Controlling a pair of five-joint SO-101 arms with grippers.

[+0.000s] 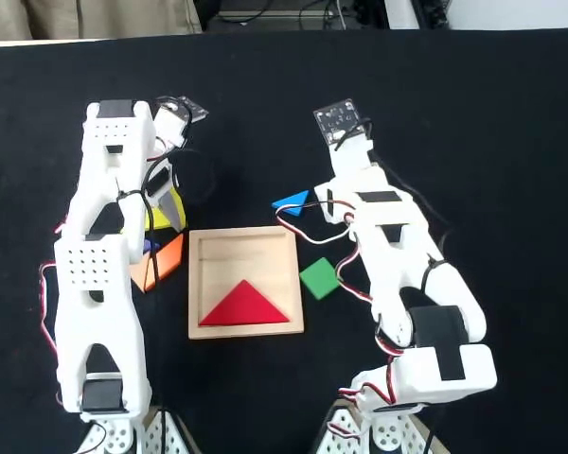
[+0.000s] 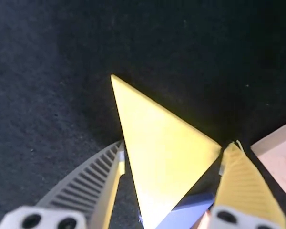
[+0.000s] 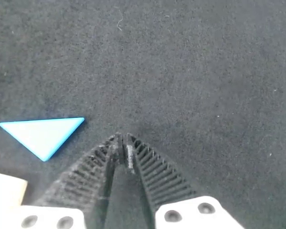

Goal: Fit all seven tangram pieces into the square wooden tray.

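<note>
Was closing the left claw around the yellow triangle, or so it looked, with one finger by a long side and the other at a corner. Saw it near the desk's left side, just outside the tray's far left corner. Pointed its sharp tip away from the claw, out past the fingers. Hid part of a purple piece under it. Saw an orange piece close by the tray's left wall.

Found just the red triangle in the tray, flat along the near wall, with lots of bare wood past it. Guessed the yellow one must go right and a bit nearer to drop into that room, turned so a straight side meets a wall.

Pressed the right claw together on nothing. Sat it past the tray's far right corner, with the blue triangle just beside it. Saw the green square by the tray's right wall. Judged the left arm nearer to yellow, the right arm nearer to blue and green.
</note>
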